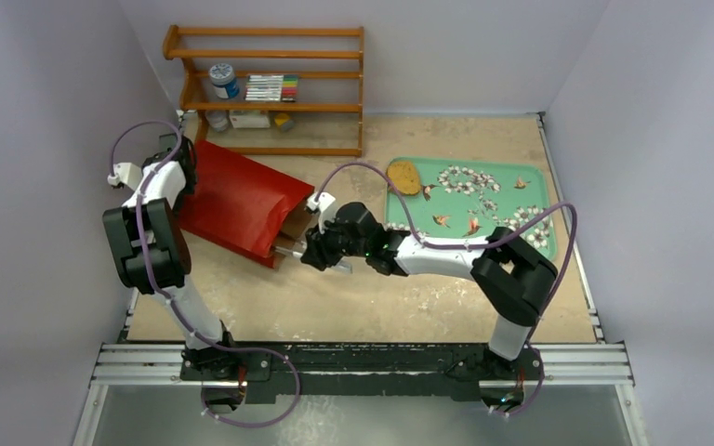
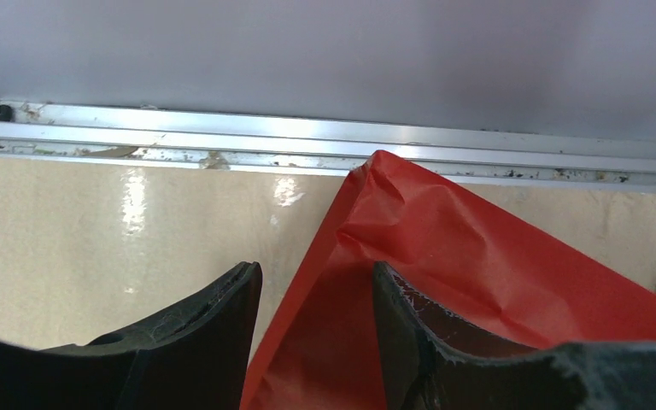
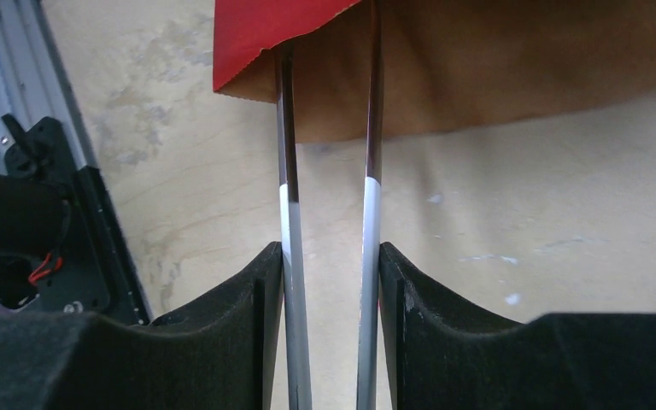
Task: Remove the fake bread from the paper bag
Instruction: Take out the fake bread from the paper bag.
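Tongs (image 3: 289, 213) clamped between right gripper (image 3: 330, 254) fingers; two arms parallel, narrow gap, tips hidden inside bag mouth, cannot tell if anything caught. Paper bag (image 1: 237, 200) on its side, centre-left of top view, mouth toward lower right. Left gripper (image 2: 316, 273) half spread astride bag's far corner. One brown bread slice (image 1: 404, 177) on tray (image 1: 418, 210), upper right.

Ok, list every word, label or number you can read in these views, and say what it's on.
None can be read.
Jar on the shelf: label too small and blurred.
Striped pack beside it: print too small.
White box below: blurred.
Paper bag, tray, metal tongs: no lettering shows.
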Robot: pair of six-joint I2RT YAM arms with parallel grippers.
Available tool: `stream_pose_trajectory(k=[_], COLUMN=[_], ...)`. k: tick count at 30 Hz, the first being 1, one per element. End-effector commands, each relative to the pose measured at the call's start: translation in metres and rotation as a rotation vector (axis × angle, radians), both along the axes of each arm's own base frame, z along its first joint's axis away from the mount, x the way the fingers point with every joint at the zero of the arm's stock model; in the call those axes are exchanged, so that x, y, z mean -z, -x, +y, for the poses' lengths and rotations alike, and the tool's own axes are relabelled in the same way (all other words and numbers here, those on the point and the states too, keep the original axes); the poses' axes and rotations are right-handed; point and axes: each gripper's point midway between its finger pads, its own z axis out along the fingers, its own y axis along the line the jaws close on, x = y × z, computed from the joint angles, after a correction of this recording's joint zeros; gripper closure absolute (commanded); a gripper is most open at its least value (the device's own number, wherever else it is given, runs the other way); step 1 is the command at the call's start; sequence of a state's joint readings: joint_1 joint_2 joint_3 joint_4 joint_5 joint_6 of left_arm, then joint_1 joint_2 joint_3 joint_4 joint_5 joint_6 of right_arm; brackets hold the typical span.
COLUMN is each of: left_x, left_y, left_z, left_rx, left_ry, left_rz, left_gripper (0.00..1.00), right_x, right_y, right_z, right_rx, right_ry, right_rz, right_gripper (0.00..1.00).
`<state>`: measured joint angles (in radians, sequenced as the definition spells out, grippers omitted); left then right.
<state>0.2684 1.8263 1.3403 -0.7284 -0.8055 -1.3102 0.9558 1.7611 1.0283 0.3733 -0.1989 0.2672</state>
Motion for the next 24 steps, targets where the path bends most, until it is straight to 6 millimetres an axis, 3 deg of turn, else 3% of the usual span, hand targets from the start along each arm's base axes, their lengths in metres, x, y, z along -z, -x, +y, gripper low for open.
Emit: stream_pose_trajectory(k=[1,7,17,24], left_x=[-0.017,-0.022,-0.032,-0.034], left_y=[-0.025,-0.038,-0.038,-0.039], left_z=[0.010,0.011,0.009,0.004], left_rx=[0.052,0.095,0.124,0.141], left_ry=[-0.023,-0.019,-0.014,0.005], left_rz=[-0.041,-0.046,-0.051,-0.065], left_gripper=[0.49,0.49,0.49,0.49], right_x=[-0.050,-0.058,-0.030,-0.017], right_y=[0.020,0.049,0.029,0.027], right_z=[0.046,0.075,0.064,0.066], right_rx=[-0.095,-0.137,0.049,0.082], right_ry=[-0.146,-0.143,-0.058,-0.045], right_rz=[-0.090,-0.113,-0.054,-0.016], right_gripper=[0.56,0.56,0.56,0.56])
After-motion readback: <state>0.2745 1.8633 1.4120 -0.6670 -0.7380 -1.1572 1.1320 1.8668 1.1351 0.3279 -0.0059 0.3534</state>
